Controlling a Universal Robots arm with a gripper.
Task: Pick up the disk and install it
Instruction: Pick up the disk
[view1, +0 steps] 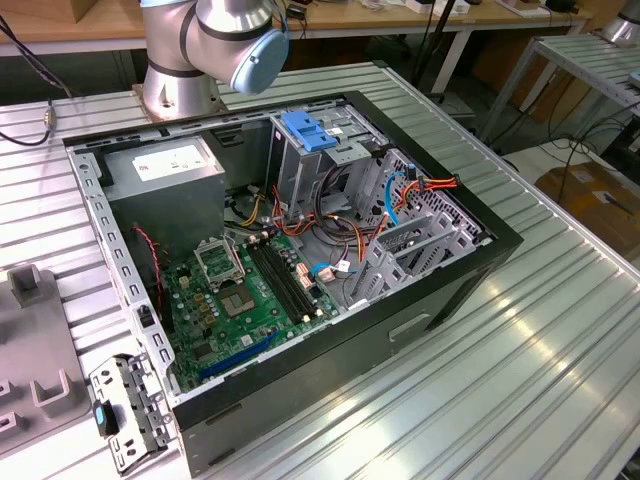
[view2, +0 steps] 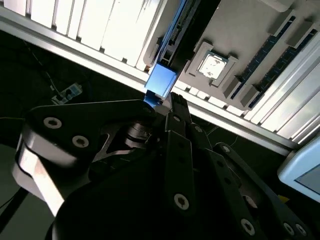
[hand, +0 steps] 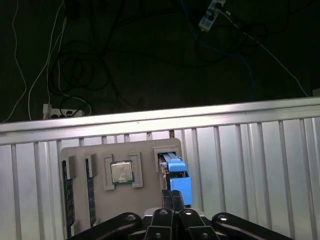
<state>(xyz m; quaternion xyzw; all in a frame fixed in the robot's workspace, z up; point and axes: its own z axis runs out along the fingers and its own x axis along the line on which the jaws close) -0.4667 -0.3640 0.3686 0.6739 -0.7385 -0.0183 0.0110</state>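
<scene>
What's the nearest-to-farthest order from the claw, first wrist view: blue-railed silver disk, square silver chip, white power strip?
1. Blue-railed silver disk: at the claw.
2. Square silver chip: same grey tray.
3. White power strip: on the floor.

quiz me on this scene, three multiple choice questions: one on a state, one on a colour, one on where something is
1. How is the computer case?
A) closed
B) open, green board showing
C) upside down

2. What colour is the handle on the metal cage?
A) red
B) yellow
C) blue

3. Where is the disk?
A) inside the case
B) standing in a slot of the grey tray, beside the chip
C) on top of the cage

Answers:
1 B: the exterior view looks straight into the case at the board.
2 C: the handle is plainly blue there.
3 B: the first wrist view shows the disk upright in the tray, with the hand right at it.
</scene>
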